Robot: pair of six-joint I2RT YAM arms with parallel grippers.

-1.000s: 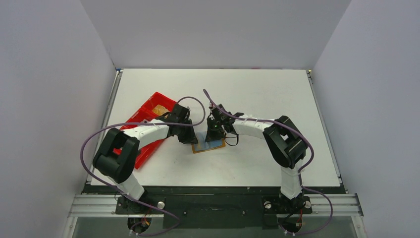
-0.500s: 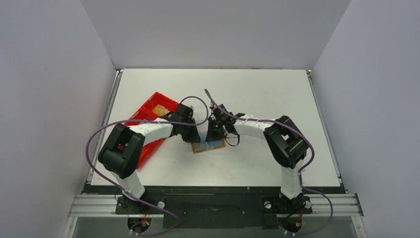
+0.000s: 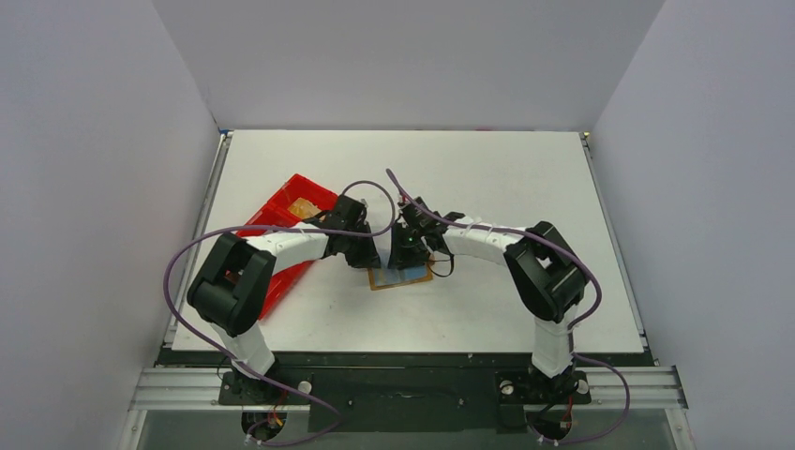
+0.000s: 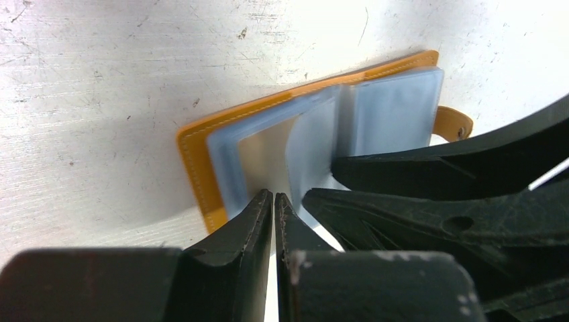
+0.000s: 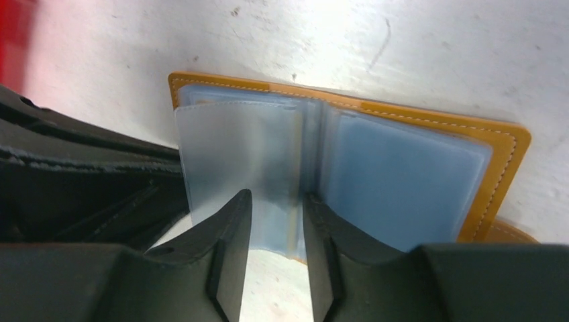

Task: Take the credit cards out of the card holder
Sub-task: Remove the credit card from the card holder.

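Note:
The tan card holder [image 3: 403, 278] lies open on the table between both grippers. Its orange edge shows in the left wrist view [image 4: 194, 161] and the right wrist view [image 5: 503, 161]. Pale blue-grey credit cards [image 5: 402, 184] sit in its clear sleeves, also in the left wrist view [image 4: 396, 107]. One frosted sleeve page [image 5: 235, 154] stands lifted. My left gripper [image 4: 274, 196] is shut, its tips on the near edge of the holder's left sleeve. My right gripper [image 5: 276, 198] is open and straddles the sleeves at the centre fold. In the top view the left gripper [image 3: 367, 259] and right gripper [image 3: 406, 255] almost touch.
A long red tray [image 3: 281, 214] stands left of the holder, under the left forearm, with something tan inside [image 3: 302, 206]. White table [image 3: 506, 178] extends behind and to the right. Grey walls enclose three sides.
My left gripper has moved right, up to the holder's left edge. The holder has shifted slightly to the right. The right gripper stays over the holder.

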